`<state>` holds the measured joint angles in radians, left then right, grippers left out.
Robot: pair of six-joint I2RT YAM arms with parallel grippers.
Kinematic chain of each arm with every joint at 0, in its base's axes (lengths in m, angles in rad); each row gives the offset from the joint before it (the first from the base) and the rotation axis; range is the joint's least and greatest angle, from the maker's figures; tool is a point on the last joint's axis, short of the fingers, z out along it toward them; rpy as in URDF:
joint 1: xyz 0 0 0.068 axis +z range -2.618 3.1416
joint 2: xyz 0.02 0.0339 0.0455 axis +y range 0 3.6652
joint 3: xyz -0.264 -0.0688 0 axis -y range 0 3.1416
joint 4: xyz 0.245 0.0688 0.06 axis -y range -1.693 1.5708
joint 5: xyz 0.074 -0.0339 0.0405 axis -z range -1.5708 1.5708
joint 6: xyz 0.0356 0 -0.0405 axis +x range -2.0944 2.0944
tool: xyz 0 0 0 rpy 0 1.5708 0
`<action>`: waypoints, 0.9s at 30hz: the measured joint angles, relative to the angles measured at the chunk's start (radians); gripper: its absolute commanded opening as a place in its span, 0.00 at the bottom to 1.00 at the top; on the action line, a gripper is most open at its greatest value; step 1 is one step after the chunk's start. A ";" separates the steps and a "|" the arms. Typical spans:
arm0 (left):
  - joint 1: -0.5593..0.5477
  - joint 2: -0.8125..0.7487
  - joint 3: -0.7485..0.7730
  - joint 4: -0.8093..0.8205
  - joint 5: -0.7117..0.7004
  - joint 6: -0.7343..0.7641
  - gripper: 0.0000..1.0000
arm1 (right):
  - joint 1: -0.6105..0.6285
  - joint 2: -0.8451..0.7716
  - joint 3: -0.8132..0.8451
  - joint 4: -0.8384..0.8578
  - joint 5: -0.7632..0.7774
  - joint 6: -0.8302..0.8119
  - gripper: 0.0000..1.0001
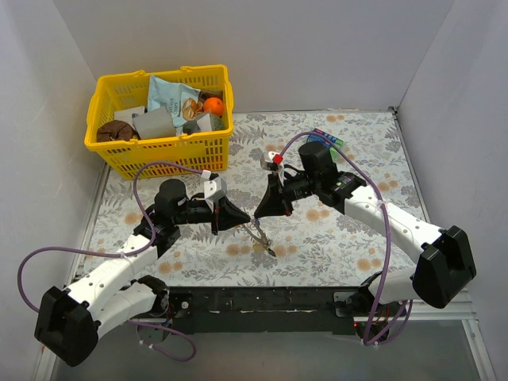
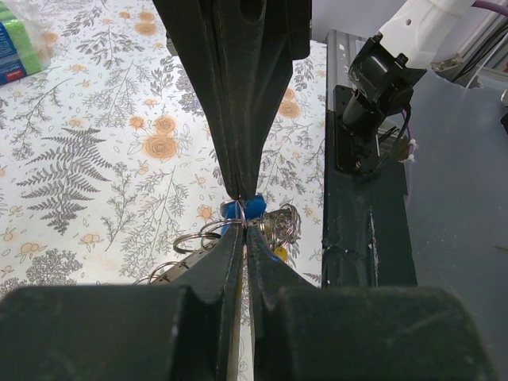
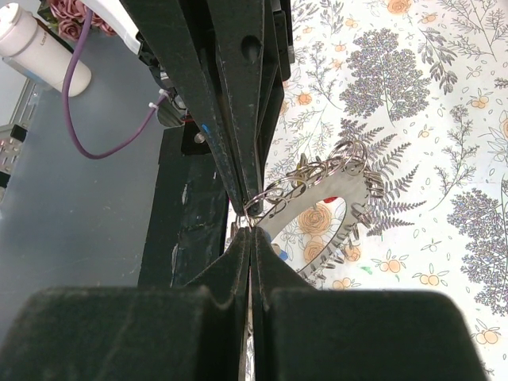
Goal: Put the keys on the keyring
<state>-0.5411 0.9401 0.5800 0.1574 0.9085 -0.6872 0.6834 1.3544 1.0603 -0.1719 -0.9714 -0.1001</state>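
The keyring (image 3: 343,184), a flat silvery hoop edged with many small wire rings, hangs tilted well above the flowered cloth at the table's near middle (image 1: 263,239). Both grippers meet tip to tip at its upper end. My left gripper (image 1: 251,218) comes in from the left and my right gripper (image 1: 257,213) from the right. Each is shut on a thin wire ring of the hoop. In the left wrist view a blue key head (image 2: 253,206) sits right behind the touching tips, and a yellow one (image 2: 279,254) is lower. The keys' metal blades are hidden by the fingers.
A yellow basket (image 1: 163,119) full of packets and oddments stands at the back left. A blue-green packet (image 1: 325,141) lies at the back, behind the right arm. The black base rail (image 1: 262,302) runs along the near edge, and white walls close in three sides.
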 measured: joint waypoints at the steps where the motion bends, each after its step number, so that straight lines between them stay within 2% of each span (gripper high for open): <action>1: 0.000 -0.003 0.000 0.000 -0.001 0.000 0.00 | 0.000 0.000 0.000 0.000 0.000 0.000 0.01; 19: -0.003 -0.060 -0.035 0.023 -0.018 -0.005 0.00 | 0.000 0.000 -0.023 0.027 -0.025 -0.001 0.03; 26: -0.003 -0.061 -0.043 0.051 -0.012 -0.013 0.00 | -0.003 0.000 -0.029 0.030 -0.026 -0.002 0.35; 27: -0.003 -0.061 -0.043 0.055 -0.010 -0.014 0.00 | -0.003 0.000 -0.031 0.029 -0.024 -0.003 0.43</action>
<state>-0.5438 0.8787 0.5365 0.2123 0.8986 -0.7010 0.6800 1.3544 1.0298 -0.1425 -0.9958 -0.1036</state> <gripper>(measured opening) 0.021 0.290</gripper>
